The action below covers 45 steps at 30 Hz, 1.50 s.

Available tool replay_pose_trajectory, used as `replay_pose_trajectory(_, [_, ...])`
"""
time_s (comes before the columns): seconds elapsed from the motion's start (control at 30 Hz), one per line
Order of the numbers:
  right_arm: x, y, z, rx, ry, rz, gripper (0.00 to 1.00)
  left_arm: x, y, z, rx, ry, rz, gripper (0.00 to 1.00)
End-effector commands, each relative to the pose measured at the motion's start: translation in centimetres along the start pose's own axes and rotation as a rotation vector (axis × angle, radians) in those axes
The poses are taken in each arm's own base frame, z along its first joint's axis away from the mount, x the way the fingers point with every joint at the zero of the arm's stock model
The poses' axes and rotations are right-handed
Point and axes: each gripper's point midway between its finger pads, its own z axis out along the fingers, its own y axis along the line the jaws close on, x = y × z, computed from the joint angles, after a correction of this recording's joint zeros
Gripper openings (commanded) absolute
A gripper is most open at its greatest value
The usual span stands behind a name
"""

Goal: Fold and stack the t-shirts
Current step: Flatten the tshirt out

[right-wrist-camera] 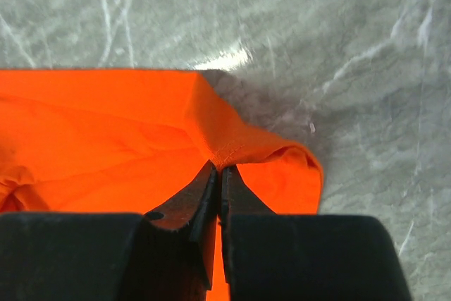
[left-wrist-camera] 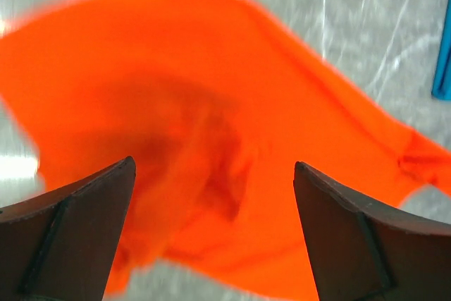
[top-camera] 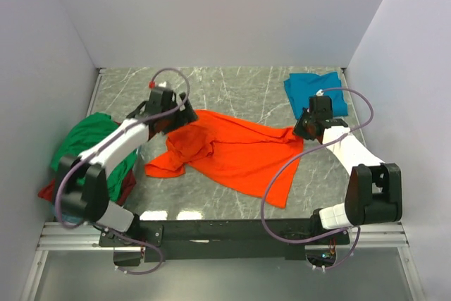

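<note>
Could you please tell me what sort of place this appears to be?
Probably a robot test cell in a lab: plain white walls box in a marble-patterned tabletop, with a metal mounting rail along its near edge.

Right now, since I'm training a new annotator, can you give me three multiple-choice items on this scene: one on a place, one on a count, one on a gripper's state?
1. Where does the teal blue t-shirt lie?
A. at the far right corner of the table
B. in the middle
C. at the near left edge

2. How many t-shirts show from above?
A. two
B. three
C. four

3. What is the right gripper doing?
A. hanging open
B. shut on the orange t-shirt
C. shut on nothing

Answers:
1 A: it lies where the far and right walls meet.
2 C: orange, teal blue, green and dark red all show.
3 B: its jaws pinch the orange hem.
</note>
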Motion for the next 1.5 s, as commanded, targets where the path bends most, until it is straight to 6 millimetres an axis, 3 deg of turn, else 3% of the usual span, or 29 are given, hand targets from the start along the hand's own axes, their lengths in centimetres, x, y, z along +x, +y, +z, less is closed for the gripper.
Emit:
replay_pose_trajectory(0.0, [0.0, 0.2, -0.2, -0.028, -0.026, 0.021, 0.00, 3.5, 0.0, -2.4, 0.028, 0.018, -0.058, 0.99])
replay_pose_trajectory(0.03, [0.1, 0.3, -0.2, -0.034, -0.025, 0.020, 0.00, 4.5, 1.6, -2.5, -0.025, 0.006, -0.064, 0.99])
replay_pose_trajectory(0.17, [0.4, 0.4, -0.2, -0.046, -0.016, 0.020, 0.00, 6.1, 2.1, -4.7, -0.007, -0.014, -0.088, 0.99])
replay_pose_trajectory(0.23, [0.5, 0.4, -0.2, -0.046, -0.014, 0.020, 0.00, 6.9, 2.9, -4.9, -0.026, -0.004, -0.097, 0.93])
replay_pose_trajectory(0.33, [0.6, 0.3, -0.3, -0.047, -0.016, 0.020, 0.00, 7.7, 3.8, -4.6, -0.050, 0.011, -0.103, 0.82])
replay_pose_trajectory(0.47, [0.6, 0.3, -0.3, -0.044, -0.016, 0.022, 0.00, 8.4, 4.1, -3.5, -0.068, 0.046, -0.091, 0.74])
replay_pose_trajectory(0.53, [0.7, 0.1, -0.3, -0.038, -0.015, 0.019, 0.00, 8.4, 4.1, -3.2, -0.075, 0.050, -0.089, 0.64])
replay_pose_trajectory(0.8, [0.8, 0.1, -0.2, -0.036, -0.009, 0.016, 0.00, 8.4, 5.0, -2.1, -0.134, 0.049, -0.083, 0.55])
replay_pose_trajectory(1.0, [0.7, 0.0, -0.2, -0.031, -0.012, 0.018, 0.00, 8.6, 4.8, -1.7, -0.126, 0.067, -0.083, 0.32])
replay_pose_trajectory(1.33, [0.6, 0.2, -0.5, -0.038, -0.019, 0.017, 0.00, 7.4, 4.5, -3.6, -0.121, 0.018, -0.096, 0.01])
replay_pose_trajectory(1.47, [0.2, 0.3, -1.1, -0.043, -0.037, 0.014, 0.00, 6.6, 3.9, -4.8, -0.095, -0.009, -0.092, 0.01])
